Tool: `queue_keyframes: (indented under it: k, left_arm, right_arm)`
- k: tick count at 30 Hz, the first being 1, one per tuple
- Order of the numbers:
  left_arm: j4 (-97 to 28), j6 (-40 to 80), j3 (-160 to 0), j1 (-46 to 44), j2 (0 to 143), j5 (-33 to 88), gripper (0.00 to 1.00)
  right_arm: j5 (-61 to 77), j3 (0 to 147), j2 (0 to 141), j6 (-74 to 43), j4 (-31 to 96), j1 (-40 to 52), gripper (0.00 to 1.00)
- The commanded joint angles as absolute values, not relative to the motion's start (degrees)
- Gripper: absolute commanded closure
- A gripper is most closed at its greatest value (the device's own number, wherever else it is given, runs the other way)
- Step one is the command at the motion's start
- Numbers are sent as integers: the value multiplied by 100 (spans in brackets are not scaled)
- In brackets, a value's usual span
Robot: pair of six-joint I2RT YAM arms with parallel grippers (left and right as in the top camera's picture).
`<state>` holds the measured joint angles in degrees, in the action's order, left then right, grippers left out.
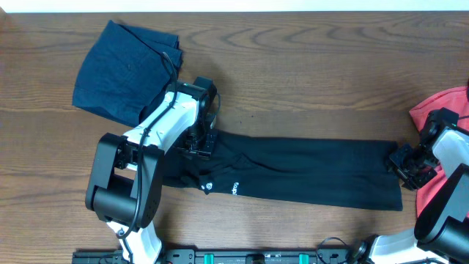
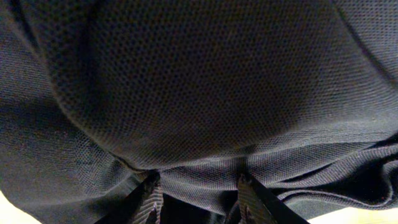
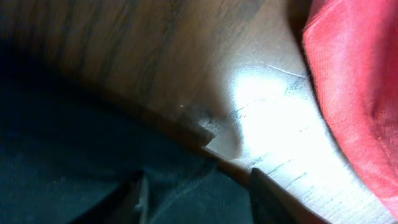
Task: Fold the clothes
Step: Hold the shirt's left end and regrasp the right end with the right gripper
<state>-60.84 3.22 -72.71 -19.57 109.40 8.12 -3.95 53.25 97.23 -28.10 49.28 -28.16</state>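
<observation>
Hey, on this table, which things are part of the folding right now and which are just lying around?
In the job now: black trousers, spread flat; left end effector at one end; right end effector at the other end.
Lying by: blue garment, looks already folded; red garment, partly out of view, seemingly waiting its turn.

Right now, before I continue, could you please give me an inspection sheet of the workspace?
Surface: wooden table, bare wood around the clothes.
Job's things: black garment laid flat across the middle; navy garment at far left; red garment at right edge.
Clutter: nothing seen.
Grippers: left gripper on the black garment's left end, closure unclear; right gripper open at its right end.
Cables: black cable along the left arm.
Surroundings: mounting rail at near edge.
</observation>
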Motion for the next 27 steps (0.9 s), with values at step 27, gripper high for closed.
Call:
queue_keyframes:
  k: [27]
  left_arm:
    - [-6093, 355, -7275, -1920, 10927, 679, 58]
  right_arm:
    - [-582, 5170, 8715, -3017, 4818, -3070, 62]
